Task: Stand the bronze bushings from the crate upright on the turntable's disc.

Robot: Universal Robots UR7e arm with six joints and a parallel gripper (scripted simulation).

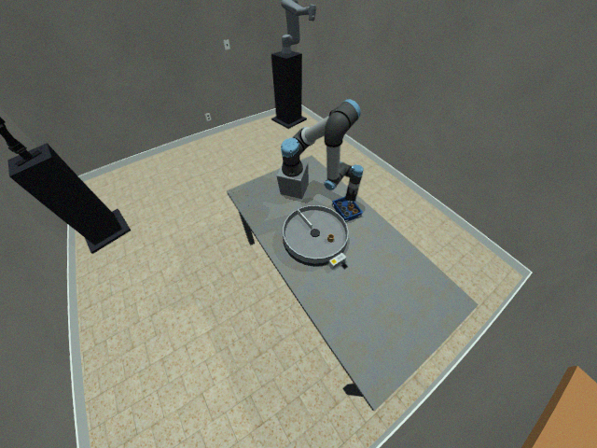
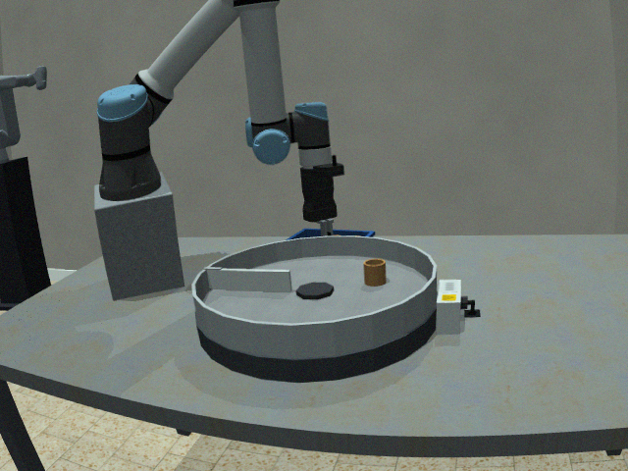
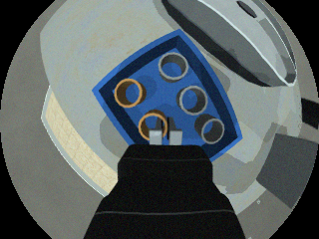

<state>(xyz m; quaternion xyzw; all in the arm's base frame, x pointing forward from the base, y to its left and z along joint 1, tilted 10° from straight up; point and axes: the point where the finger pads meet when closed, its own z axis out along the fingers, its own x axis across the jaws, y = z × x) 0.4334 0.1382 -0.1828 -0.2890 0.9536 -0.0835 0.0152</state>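
Note:
The blue crate (image 3: 107, 96) (image 2: 354, 233) (image 1: 359, 215) stands behind the turntable (image 2: 304, 329) (image 1: 308, 255) (image 3: 266, 60). In the wrist view it holds two bronze bushings and three steel bushings (image 3: 159, 67), all upright. My gripper (image 3: 164, 123) (image 2: 326, 229) reaches down into the crate and is shut on the wall of the near bronze bushing (image 3: 142, 123), one finger inside it and one outside. The other bronze bushing (image 3: 115, 94) stands to its left. One more bronze bushing (image 2: 375, 272) (image 1: 330, 236) stands upright on the disc, to the right of the dark hub (image 2: 314, 290) (image 1: 314, 232) (image 3: 246, 8).
A raised rim runs round the disc. A grey fixed bar (image 2: 248, 280) (image 1: 304, 218) reaches from the rim toward the hub. A white control box (image 2: 448, 304) (image 1: 337, 260) sits at the turntable's side. The arm's grey pedestal (image 2: 136, 237) stands at the table's back left.

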